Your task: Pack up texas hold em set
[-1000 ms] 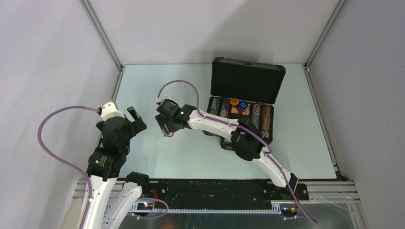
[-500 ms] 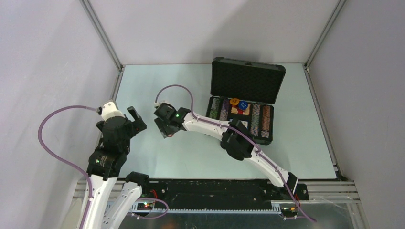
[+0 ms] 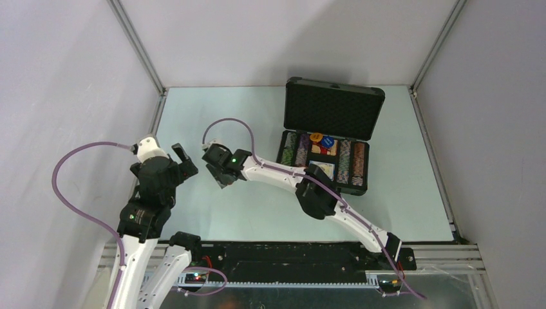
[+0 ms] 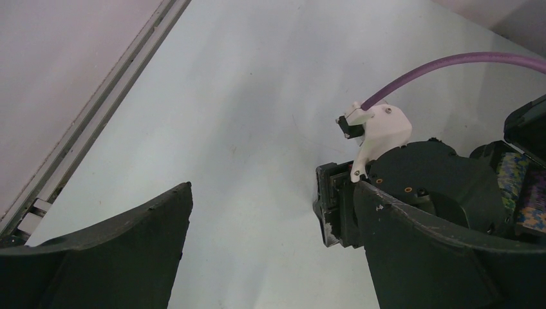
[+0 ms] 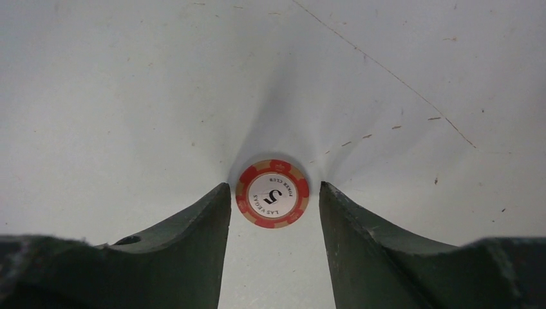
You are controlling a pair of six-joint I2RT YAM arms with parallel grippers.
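Observation:
A small red-white round chip [image 5: 272, 193] marked 5 lies flat on the table. My right gripper [image 5: 273, 187] is down over it, open, one finger on each side with a narrow gap to the chip. From above, this gripper [image 3: 221, 177] is left of the black case [image 3: 293, 168] and hides the chip. The case is open, its foam-lined lid [image 3: 333, 111] upright and multicoloured chip rows [image 3: 353, 161] inside. My left gripper [image 3: 183, 161] hangs open and empty just left of the right one; its own view [image 4: 272, 188] shows bare table between the fingers.
A metal frame rail [image 3: 156, 114] runs along the table's left edge near my left arm. The right arm's purple cable [image 3: 226, 122] loops above its wrist. A corner of the case with chips [image 4: 523, 187] shows at the right of the left wrist view.
My right arm has lowered toward the table, and its jaws have narrowed around the chip. The left arm has stayed still.

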